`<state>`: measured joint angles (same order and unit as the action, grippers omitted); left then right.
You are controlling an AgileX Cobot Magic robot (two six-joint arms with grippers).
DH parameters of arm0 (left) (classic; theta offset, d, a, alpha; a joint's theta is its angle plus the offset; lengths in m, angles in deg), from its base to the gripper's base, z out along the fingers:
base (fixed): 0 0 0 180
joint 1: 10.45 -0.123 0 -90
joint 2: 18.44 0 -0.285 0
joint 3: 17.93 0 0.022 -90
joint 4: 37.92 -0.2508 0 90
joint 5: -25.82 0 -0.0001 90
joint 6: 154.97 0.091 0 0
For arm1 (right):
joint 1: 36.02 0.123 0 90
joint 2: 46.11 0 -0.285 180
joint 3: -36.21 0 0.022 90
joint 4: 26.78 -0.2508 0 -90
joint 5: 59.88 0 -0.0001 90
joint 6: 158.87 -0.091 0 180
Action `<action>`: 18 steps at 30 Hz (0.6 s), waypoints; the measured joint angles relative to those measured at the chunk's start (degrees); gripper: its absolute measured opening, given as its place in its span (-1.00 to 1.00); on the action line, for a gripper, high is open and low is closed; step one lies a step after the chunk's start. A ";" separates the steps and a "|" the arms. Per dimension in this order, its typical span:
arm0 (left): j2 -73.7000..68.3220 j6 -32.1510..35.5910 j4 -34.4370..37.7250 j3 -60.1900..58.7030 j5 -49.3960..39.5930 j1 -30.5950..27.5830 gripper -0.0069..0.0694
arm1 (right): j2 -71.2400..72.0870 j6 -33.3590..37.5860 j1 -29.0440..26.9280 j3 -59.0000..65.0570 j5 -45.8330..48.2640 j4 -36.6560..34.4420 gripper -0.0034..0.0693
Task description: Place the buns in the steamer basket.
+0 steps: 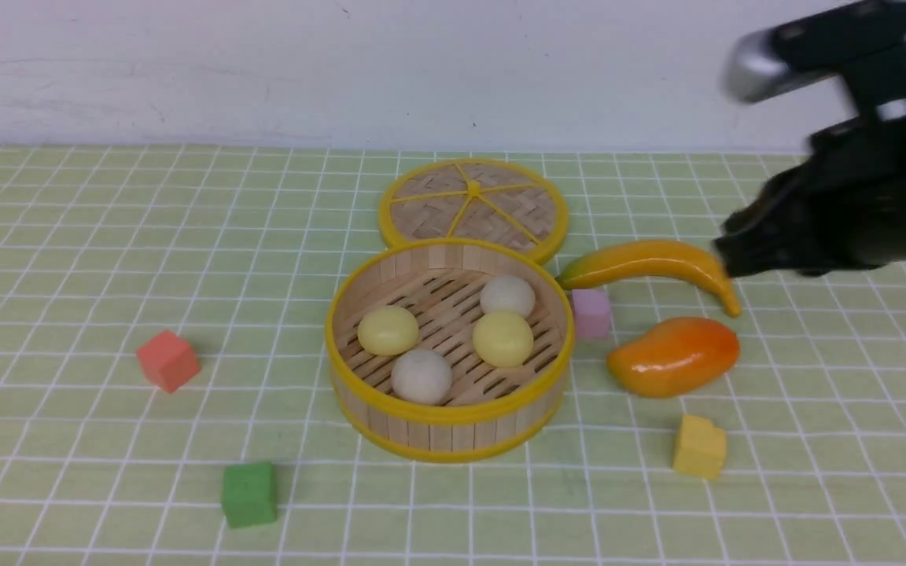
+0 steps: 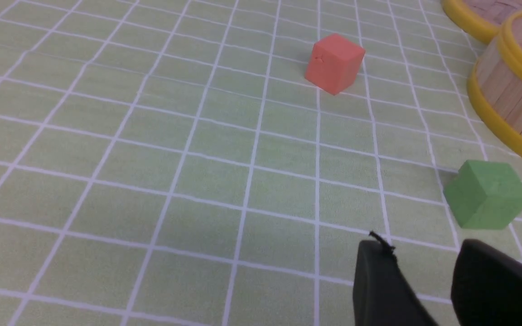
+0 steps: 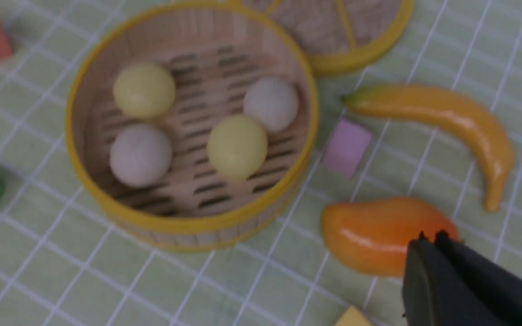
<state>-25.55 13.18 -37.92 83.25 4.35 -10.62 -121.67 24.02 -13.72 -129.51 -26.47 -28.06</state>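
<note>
Sitting inside the steamer basket at the counter's centre: all four buns. Hovering beside it, right gripper, jaws clenched, empty. Left gripper jaws parted, grasping nothing.

Front view: table seen at a slant from above, from the robot's side. Wrist views: angled downward, nearer. Steamer basket shared by all; red cube likewise.
</note>
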 joint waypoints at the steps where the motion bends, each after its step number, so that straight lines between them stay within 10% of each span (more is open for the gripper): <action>1: 0.00 0.00 0.00 0.00 0.00 0.00 -0.20 | 2.55 0.00 -1.10 2.57 -1.89 -0.32 -0.93; 18: 0.00 0.00 0.00 0.00 0.00 0.00 -0.20 | 65.10 -0.05 -21.35 63.16 -18.10 -2.47 -0.90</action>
<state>-25.55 13.18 -37.92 83.25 4.35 -10.62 -56.57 23.97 -35.07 -66.35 -44.57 -30.53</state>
